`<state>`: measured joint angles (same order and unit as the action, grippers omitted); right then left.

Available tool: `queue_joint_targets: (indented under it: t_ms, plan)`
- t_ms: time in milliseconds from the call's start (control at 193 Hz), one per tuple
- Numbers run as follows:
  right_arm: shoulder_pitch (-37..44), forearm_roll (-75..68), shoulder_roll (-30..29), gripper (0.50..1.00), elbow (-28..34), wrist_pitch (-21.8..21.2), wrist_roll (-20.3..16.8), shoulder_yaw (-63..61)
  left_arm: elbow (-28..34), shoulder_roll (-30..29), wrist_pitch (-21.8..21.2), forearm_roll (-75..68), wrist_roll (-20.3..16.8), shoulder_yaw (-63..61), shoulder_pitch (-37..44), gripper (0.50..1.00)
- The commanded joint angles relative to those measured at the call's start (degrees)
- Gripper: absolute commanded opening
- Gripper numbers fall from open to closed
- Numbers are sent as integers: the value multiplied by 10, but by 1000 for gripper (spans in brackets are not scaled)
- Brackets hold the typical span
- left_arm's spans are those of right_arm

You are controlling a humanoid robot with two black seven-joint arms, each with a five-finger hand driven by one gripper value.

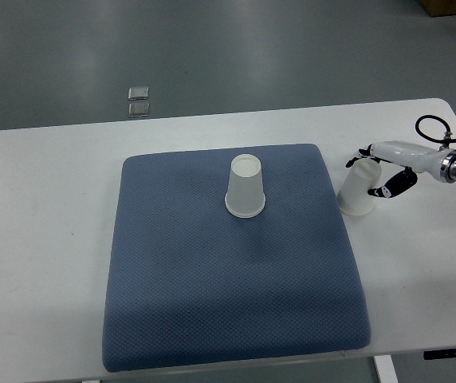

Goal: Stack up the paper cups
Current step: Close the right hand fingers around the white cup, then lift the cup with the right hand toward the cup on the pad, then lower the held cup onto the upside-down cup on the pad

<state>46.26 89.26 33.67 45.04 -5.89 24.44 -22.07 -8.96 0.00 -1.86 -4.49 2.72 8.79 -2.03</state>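
A white paper cup (245,187) stands upside down on the blue mat (212,279), near the middle of its far half. A second white paper cup (356,195) stands upside down on the white table just past the mat's right edge, leaning slightly. My right hand (378,171) comes in from the right edge, and its fingers (394,185) and thumb close around the upper part of this second cup. The left arm is out of view.
The white table (45,239) carries the mat, with bare strips to the left and right of it. Two small shiny squares (139,100) lie on the floor beyond the table's far edge.
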Motion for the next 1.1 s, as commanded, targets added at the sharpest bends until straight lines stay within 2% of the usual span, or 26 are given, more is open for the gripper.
queue_joint_targets:
  t_ms: [0,218,415,544,751,756,767,1093]
  plan:
    - [2,-6,3,611,1,0,1,-4,0,0,0,0,0,0,-1,1000]
    - [34,-33,6,609,12,-3,2,-10,0,0,0,-1,0,0,0,1000]
    - [110,-96,32,609,92,-60,-1,-11,0,0,0,0,0,0,0,1000]
    - [139,-107,31,609,124,-70,-8,-11,0,0,0,0,0,0,0,1000]
    - [167,-109,22,607,157,-88,-17,-12,0,0,0,-1,0,0,0,1000]
    - [177,-109,14,609,164,-103,-21,-13,0,0,0,-1,0,0,0,1000]
    - [179,-109,12,609,166,-106,-22,-13,0,0,0,-1,0,0,-1,1000]
    - [212,-108,-32,613,179,-146,-43,-10,0,0,0,-1,0,0,0,1000]
